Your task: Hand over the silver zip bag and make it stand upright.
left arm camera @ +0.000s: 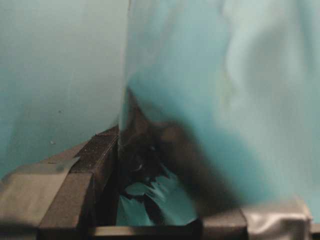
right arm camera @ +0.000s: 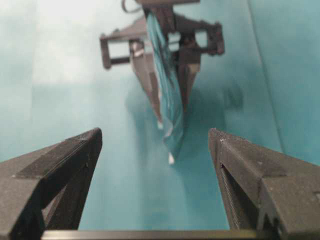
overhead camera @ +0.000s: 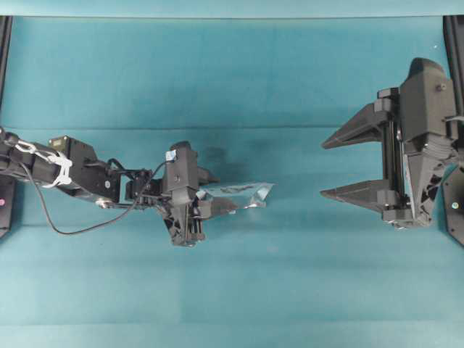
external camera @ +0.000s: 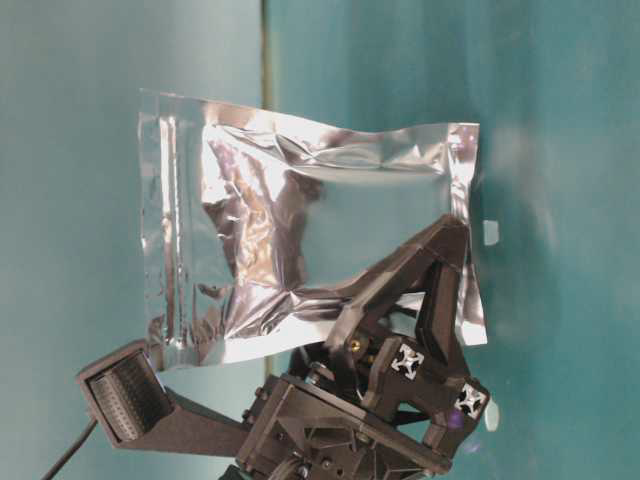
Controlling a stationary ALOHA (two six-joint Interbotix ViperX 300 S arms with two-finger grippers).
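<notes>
Now the left gripper (overhead camera: 210, 206) is pinching the shiny crinkled silver foil zip bag (overhead camera: 243, 196) (edge-on), pointing it toward the right gripper (overhead camera: 341, 165), whose fingers (overhead camera: 346, 135) are gaping wide, well apart.

Both arms matte black plastic. Left arm (overhead camera: 80, 174): loose black cable (overhead camera: 51, 217) looping below it, white cable ties (overhead camera: 61, 170) near its base, silver screw block on the wrist. Left gripper (overhead camera: 210, 201): grey tape on its finger bases. Right gripper (overhead camera: 348, 163): wedge-shaped fingers (overhead camera: 355, 127), ridged pads, vented housing.
</notes>
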